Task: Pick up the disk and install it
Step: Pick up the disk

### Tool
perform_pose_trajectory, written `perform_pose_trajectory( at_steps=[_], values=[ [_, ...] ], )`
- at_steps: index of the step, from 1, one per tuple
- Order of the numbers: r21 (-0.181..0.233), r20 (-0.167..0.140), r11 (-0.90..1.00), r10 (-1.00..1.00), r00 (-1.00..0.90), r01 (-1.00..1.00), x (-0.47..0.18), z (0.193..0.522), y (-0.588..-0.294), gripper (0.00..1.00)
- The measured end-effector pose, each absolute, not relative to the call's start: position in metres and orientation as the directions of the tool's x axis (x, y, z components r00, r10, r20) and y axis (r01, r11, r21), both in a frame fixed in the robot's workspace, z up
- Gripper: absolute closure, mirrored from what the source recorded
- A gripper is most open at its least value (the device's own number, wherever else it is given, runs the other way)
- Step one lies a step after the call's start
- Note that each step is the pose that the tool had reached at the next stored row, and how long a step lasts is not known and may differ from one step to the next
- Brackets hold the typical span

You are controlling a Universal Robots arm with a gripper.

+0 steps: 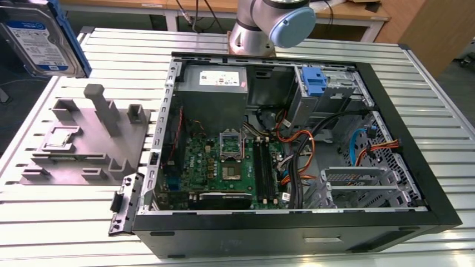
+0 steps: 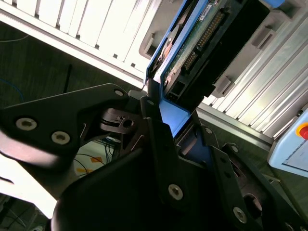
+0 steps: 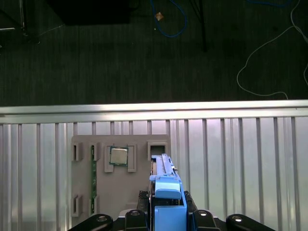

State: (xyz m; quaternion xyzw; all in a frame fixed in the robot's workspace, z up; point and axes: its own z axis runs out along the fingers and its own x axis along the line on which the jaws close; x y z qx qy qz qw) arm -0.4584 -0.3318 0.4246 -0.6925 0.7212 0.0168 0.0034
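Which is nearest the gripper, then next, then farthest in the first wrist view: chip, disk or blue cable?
1. Disk, clamped in the gripper.
2. Chip, in the grey tray on the table.
3. Blue cable, on the floor beyond the table.

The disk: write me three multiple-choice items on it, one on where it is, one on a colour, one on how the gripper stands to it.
1. In the exterior view the disk is:
A) in the air at the exterior view's left, outside the computer case
B) lying flat inside the case
C) standing on top of the case

2. The carrier frame round the disk is:
A) red
B) yellow
C) blue

3. The gripper is:
A) open, hanging beside the disk
B) shut on the disk
C) open and holding nothing

Answers:
1 A, since the disk shows high at that view's left, apart from the case.
2 C, since blue edges show in both wrist views.
3 B, since in the second wrist view the fingers clamp the frame.
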Motion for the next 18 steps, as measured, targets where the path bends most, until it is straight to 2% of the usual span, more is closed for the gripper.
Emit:
perform_pose_trajectory(
  at_steps=[13, 15, 18],
  values=[
    [0.019, -0.015, 0.041, -0.999, -0.041, -0.999, -0.4584, 0.4253, -0.3318, 0.64],
    [0.018, 0.001, 0.041, -0.999, -0.041, -0.999, -0.4584, 0.4265, -0.3318, 0.64],
    [0.019, 0.001, 0.041, -0.999, -0.041, -0.999, -0.4584, 0.4272, -0.3318, 0.64]
  ],
)
